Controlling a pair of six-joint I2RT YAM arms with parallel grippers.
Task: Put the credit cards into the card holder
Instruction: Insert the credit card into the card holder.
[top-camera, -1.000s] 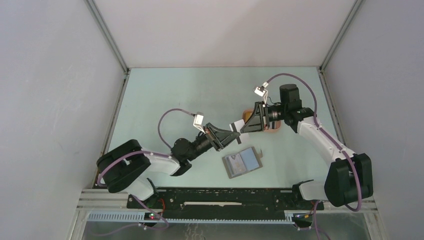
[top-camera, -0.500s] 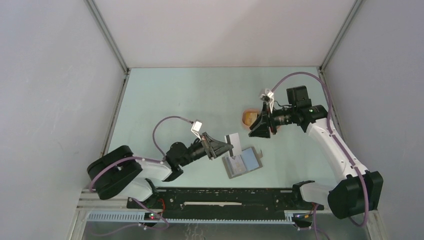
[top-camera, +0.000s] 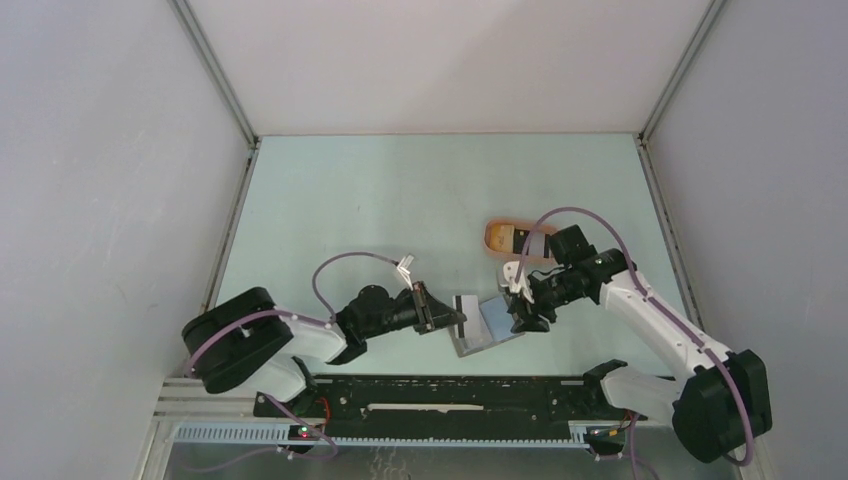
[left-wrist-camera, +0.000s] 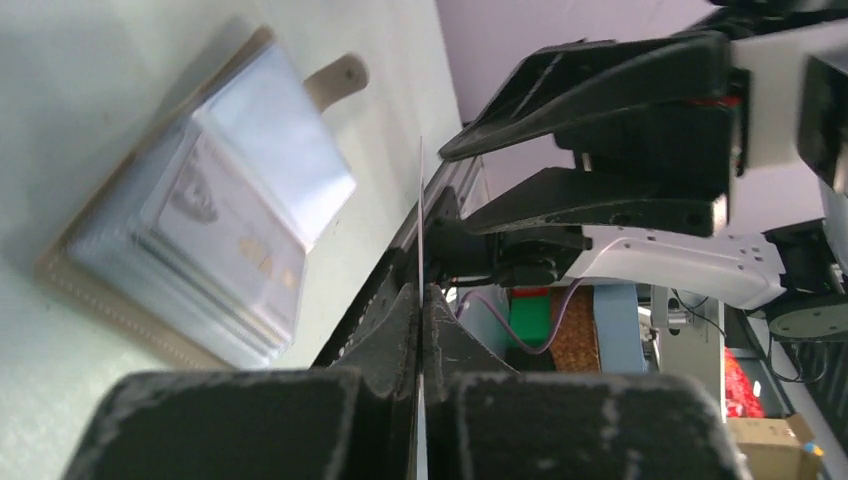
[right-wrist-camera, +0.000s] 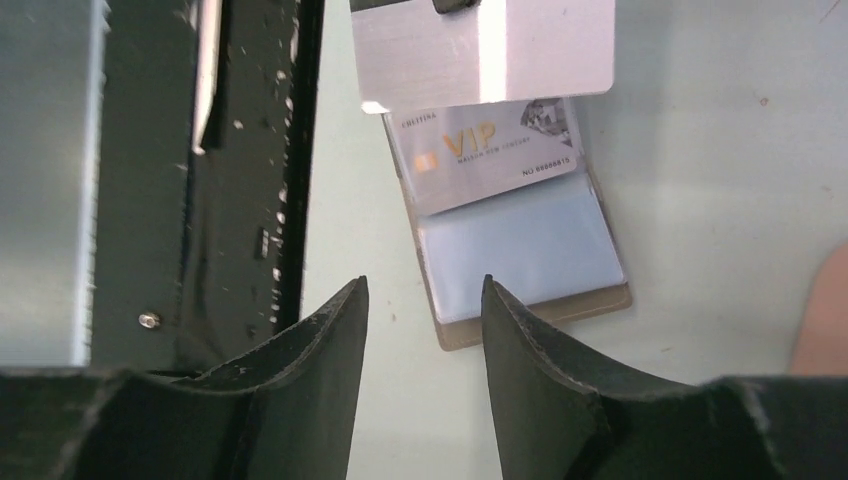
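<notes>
The card holder (top-camera: 492, 326) lies open on the table. In the right wrist view (right-wrist-camera: 520, 300) it holds a silver VIP card (right-wrist-camera: 490, 150) above a pale blue panel. My left gripper (top-camera: 447, 318) is shut on a pale grey striped card (top-camera: 466, 305) at the holder's left end. The left wrist view shows that card edge-on (left-wrist-camera: 421, 220) between closed jaws, with the holder (left-wrist-camera: 200, 230) to the left. My right gripper (top-camera: 523, 312) is open and empty over the holder's right end; in its own view (right-wrist-camera: 425, 290) it hovers just above the holder's edge. An orange-yellow card (top-camera: 496, 237) lies in the tray.
A peach oval tray (top-camera: 508, 246) sits behind the right gripper, with something dark beside the orange card. The black rail (top-camera: 450, 395) runs along the near table edge, close to the holder. The two grippers face each other closely across the holder.
My right gripper has come from the tray down and forward to the holder's right end. My left gripper has carried its card lower and toward the near table edge, reaching the holder's left end.
</notes>
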